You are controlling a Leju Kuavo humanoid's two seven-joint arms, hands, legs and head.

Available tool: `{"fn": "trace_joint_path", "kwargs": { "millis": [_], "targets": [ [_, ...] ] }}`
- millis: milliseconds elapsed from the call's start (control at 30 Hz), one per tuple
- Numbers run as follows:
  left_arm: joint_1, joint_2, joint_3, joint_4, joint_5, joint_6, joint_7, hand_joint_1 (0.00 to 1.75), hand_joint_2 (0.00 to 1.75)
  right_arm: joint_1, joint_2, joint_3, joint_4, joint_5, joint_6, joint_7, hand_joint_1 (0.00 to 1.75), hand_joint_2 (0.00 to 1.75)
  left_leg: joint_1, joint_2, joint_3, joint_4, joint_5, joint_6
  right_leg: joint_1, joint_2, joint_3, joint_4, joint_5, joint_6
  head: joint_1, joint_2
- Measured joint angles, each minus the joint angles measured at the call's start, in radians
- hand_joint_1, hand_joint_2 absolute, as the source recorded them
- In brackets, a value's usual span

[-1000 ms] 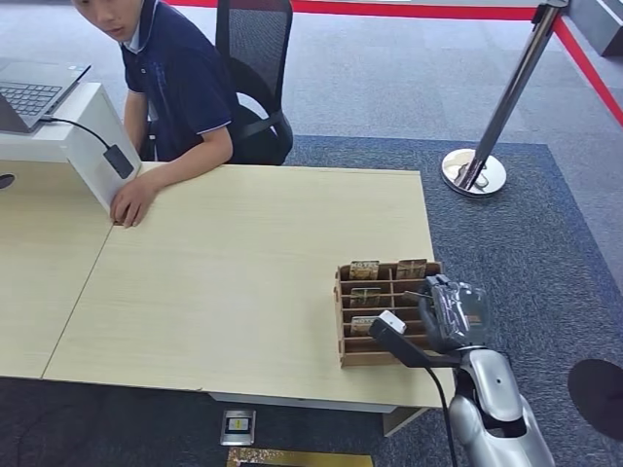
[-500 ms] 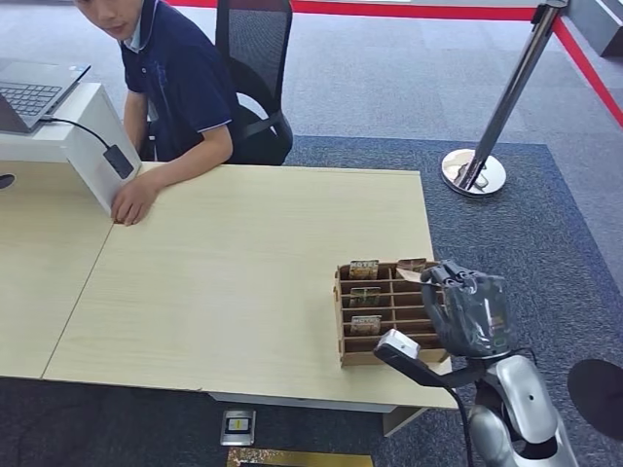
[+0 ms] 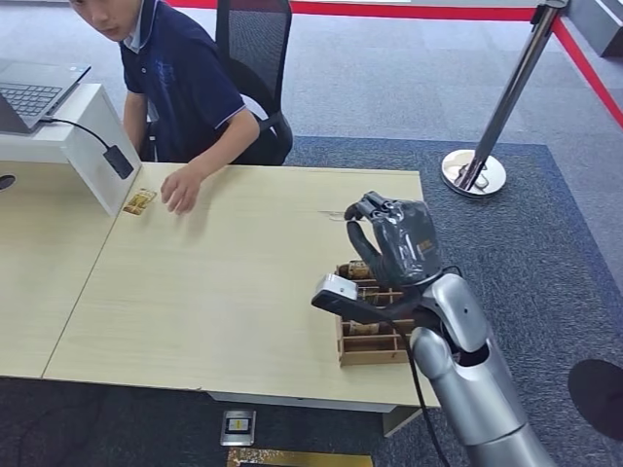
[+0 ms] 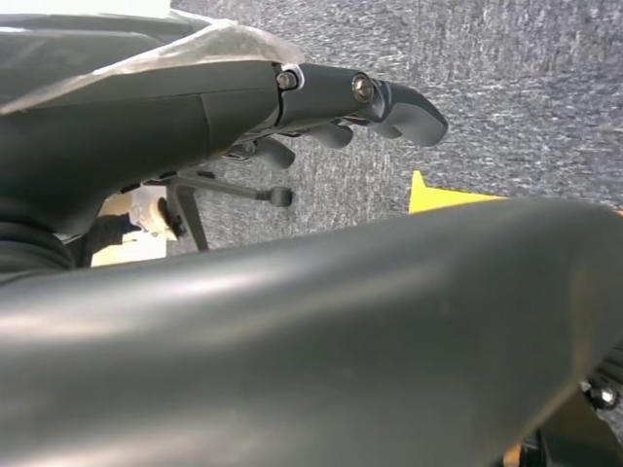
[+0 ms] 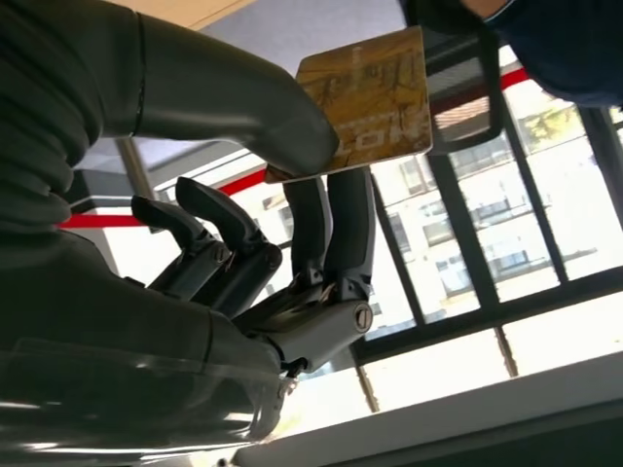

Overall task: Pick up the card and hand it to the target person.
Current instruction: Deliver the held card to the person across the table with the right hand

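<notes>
Pinching the card (image 5: pixel 371 97), right hand (image 3: pixel 396 238) fingers (image 5: pixel 338 229) hang above the table (image 3: pixel 242 282).

Laptop (image 3: pixel 29 92) on white stand (image 3: pixel 88 146), far left of the hand; office chair (image 3: pixel 253 78) beyond; stanchion base (image 3: pixel 474 171) behind-right; wooden desk (image 3: pixel 220 282) beneath.

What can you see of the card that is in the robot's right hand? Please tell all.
The card is a thin, flat rectangle with a golden-brown printed pattern and pale lettering too blurred to read. The right hand pinches it between the thick grey thumb and darker fingers, one end sticking out free. It is lifted off the table, touching nothing else.
</notes>
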Motion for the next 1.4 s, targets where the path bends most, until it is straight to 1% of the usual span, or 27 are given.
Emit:
{"fn": "trace_joint_path", "kwargs": {
  "millis": [167, 267, 367, 600, 800, 833, 867, 933, 967, 1000, 1100, 1200, 1300, 1400],
  "targets": [
    [-0.003, 0.0, -0.009, 0.006, -0.007, -0.006, 0.0, 0.0, 0.0, -0.139, 0.102, 0.065, 0.194, 0.007, -0.031, 0.019, 1.75, 1.75, 0.001, 0.0, 0.0, 0.0, 0.0, 0.0, 0.001, 0.0, -0.001, 0.001, 0.0, 0.0, 0.0, 0.0],
    [-0.003, 0.0, -0.011, 0.009, -0.006, -0.006, 0.0, 0.0, 0.0, -0.191, 0.149, 0.088, 0.286, 0.017, -0.051, 0.025, 1.75, 1.75, 0.001, 0.0, -0.001, 0.0, 0.0, 0.0, 0.001, 0.0, -0.001, 0.001, 0.0, 0.0, 0.0, 0.0],
    [-0.003, 0.0, -0.012, 0.013, -0.001, -0.004, 0.0, 0.0, 0.0, -0.222, 0.186, 0.105, 0.357, 0.021, -0.068, 0.026, 1.75, 1.75, 0.0, 0.0, -0.001, 0.0, 0.0, 0.0, 0.0, 0.0, -0.001, 0.001, 0.0, 0.0, 0.0, 0.0],
    [-0.004, 0.002, -0.01, 0.016, 0.018, 0.009, 0.003, 0.0, 0.0, -0.29, 0.253, 0.141, 0.505, 0.011, -0.094, 0.017, 1.75, 1.75, 0.0, 0.0, -0.001, 0.0, 0.0, 0.0, 0.0, 0.0, -0.002, 0.001, 0.0, 0.0, 0.0, 0.0],
    [-0.004, 0.004, -0.01, 0.017, 0.024, 0.012, 0.001, 0.0, 0.0, -0.317, 0.285, 0.168, 0.574, 0.029, -0.111, 0.032, 1.75, 1.75, 0.0, 0.0, -0.001, 0.0, 0.0, 0.0, 0.001, 0.0, -0.002, 0.001, 0.0, 0.0, 0.0, 0.0],
    [-0.004, 0.005, -0.01, 0.017, 0.024, 0.012, -0.001, 0.0, 0.0, -0.319, 0.288, 0.172, 0.581, 0.032, -0.112, 0.036, 1.71, 1.75, 0.0, 0.0, -0.001, 0.0, 0.0, 0.0, 0.001, 0.0, -0.002, 0.001, 0.0, 0.0, 0.0, 0.0],
    [-0.004, 0.005, -0.01, 0.017, 0.023, 0.012, -0.003, 0.0, 0.0, -0.321, 0.291, 0.176, 0.588, 0.034, -0.113, 0.04, 1.36, 1.75, 0.0, 0.0, -0.001, 0.0, 0.0, 0.0, 0.001, 0.0, -0.002, 0.001, 0.0, 0.0, 0.0, 0.0],
    [-0.004, 0.006, -0.01, 0.018, 0.021, 0.012, -0.008, 0.0, 0.0, -0.323, 0.295, 0.18, 0.599, 0.029, -0.113, 0.049, 0.48, 1.75, 0.0, 0.0, -0.001, 0.0, 0.0, 0.0, 0.0, 0.0, -0.002, 0.001, 0.0, 0.0, 0.0, 0.0],
    [-0.004, 0.006, -0.01, 0.019, 0.02, 0.011, -0.011, 0.0, 0.0, -0.323, 0.297, 0.18, 0.604, 0.017, -0.114, 0.052, 0.09, 1.75, 0.0, 0.0, -0.001, 0.0, 0.0, 0.0, 0.0, 0.0, -0.002, 0.001, 0.0, 0.0, 0.0, 0.0],
    [-0.004, 0.006, -0.01, 0.019, 0.02, 0.011, -0.013, 0.0, 0.0, -0.323, 0.297, 0.179, 0.607, -0.008, -0.115, 0.052, 0.0, 1.75, 0.0, 0.0, -0.001, 0.0, 0.0, 0.0, 0.0, 0.0, -0.002, 0.0, 0.0, 0.0, 0.0, 0.0],
    [-0.004, 0.007, -0.01, 0.019, 0.024, 0.011, -0.014, 0.0, 0.0, -0.31, 0.296, 0.155, 0.599, -0.134, -0.109, 0.029, 0.0, 1.75, 0.0, 0.0, -0.001, 0.0, 0.0, 0.0, 0.0, 0.0, -0.002, 0.0, 0.0, 0.0, 0.0, 0.0],
    [-0.004, 0.008, -0.01, 0.019, 0.033, 0.013, -0.013, 0.0, 0.0, -0.27, 0.287, 0.111, 0.541, -0.257, -0.091, -0.002, 0.0, 1.75, 0.0, 0.0, -0.001, 0.001, 0.0, 0.0, 0.0, 0.0, -0.002, 0.0, 0.0, 0.0, 0.0, 0.0],
    [-0.004, 0.008, -0.009, 0.019, 0.044, 0.016, -0.013, 0.0, 0.0, -0.202, 0.268, 0.059, 0.438, -0.348, -0.085, -0.018, 0.0, 1.75, 0.0, 0.0, -0.001, 0.001, 0.0, 0.0, 0.0, 0.0, -0.002, 0.0, 0.0, 0.0, 0.0, 0.0],
    [-0.003, 0.007, -0.006, 0.019, 0.057, 0.021, -0.008, 0.0, 0.0, -0.094, 0.239, -0.003, 0.288, -0.432, -0.098, -0.033, 0.0, 1.75, 0.0, -0.001, -0.001, 0.001, 0.0, 0.0, 0.0, 0.0, -0.002, -0.002, 0.0, 0.0, 0.0, 0.0]
  ]
}}
